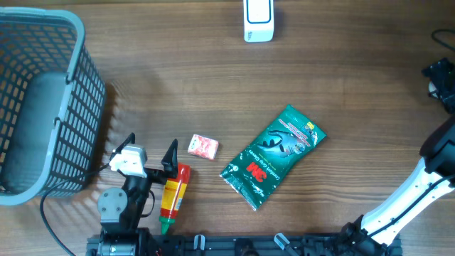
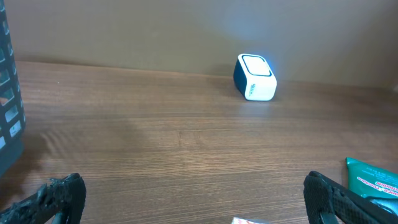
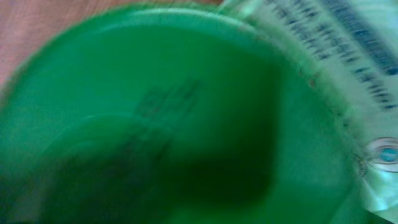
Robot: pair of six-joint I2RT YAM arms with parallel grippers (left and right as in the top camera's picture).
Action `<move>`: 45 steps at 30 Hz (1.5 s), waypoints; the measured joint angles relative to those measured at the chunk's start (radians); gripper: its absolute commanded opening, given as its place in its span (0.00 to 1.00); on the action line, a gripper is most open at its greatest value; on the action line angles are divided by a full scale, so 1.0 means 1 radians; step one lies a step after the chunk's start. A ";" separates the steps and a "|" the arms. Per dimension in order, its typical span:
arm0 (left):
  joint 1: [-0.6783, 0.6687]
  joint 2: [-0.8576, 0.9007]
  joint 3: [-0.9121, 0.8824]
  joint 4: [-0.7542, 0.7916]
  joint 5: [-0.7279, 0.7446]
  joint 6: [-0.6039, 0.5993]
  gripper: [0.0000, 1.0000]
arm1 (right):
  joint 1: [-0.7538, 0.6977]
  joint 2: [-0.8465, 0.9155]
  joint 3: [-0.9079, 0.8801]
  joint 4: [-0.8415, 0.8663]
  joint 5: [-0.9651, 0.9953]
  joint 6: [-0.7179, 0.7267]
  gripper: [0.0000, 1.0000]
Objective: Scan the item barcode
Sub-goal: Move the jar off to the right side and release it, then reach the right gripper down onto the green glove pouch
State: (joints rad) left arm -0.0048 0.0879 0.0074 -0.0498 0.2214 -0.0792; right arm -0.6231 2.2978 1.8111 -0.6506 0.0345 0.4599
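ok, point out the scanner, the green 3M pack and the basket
barcode scanner (image 2: 255, 78): left wrist view, middle of its body
green 3M pack (image 1: 274, 156): overhead view, middle of front
basket (image 1: 89, 107): overhead view, right wall

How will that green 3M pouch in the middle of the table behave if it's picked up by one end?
The green 3M pouch lies flat and looks like thin glossy film, so it will probably droop and could slip in a pinch. Being flat, it likely slides rather than rolls when pushed.
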 measured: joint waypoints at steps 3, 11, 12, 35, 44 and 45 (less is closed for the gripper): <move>0.000 0.000 0.000 0.000 0.000 0.000 1.00 | 0.008 -0.019 0.056 -0.035 -0.054 0.013 1.00; 0.000 0.000 0.000 0.000 0.000 0.000 1.00 | 0.055 -0.358 0.198 -0.159 -0.193 0.155 1.00; 0.000 0.000 0.000 0.000 0.000 0.000 1.00 | 0.076 -0.450 0.221 -0.183 -0.222 0.170 1.00; 0.000 0.000 0.000 0.000 0.000 0.000 1.00 | 1.014 -0.390 -0.240 -0.596 -0.243 0.403 1.00; 0.000 0.000 0.000 0.000 0.000 0.000 1.00 | 1.054 -0.248 -0.426 -0.395 -0.244 0.417 0.98; 0.000 0.000 0.000 0.000 0.000 0.000 1.00 | 1.054 -0.244 -0.435 -0.377 -0.244 0.412 0.96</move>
State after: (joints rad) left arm -0.0048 0.0879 0.0078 -0.0498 0.2214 -0.0792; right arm 0.4313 2.0537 1.3766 -1.0271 -0.2096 0.8719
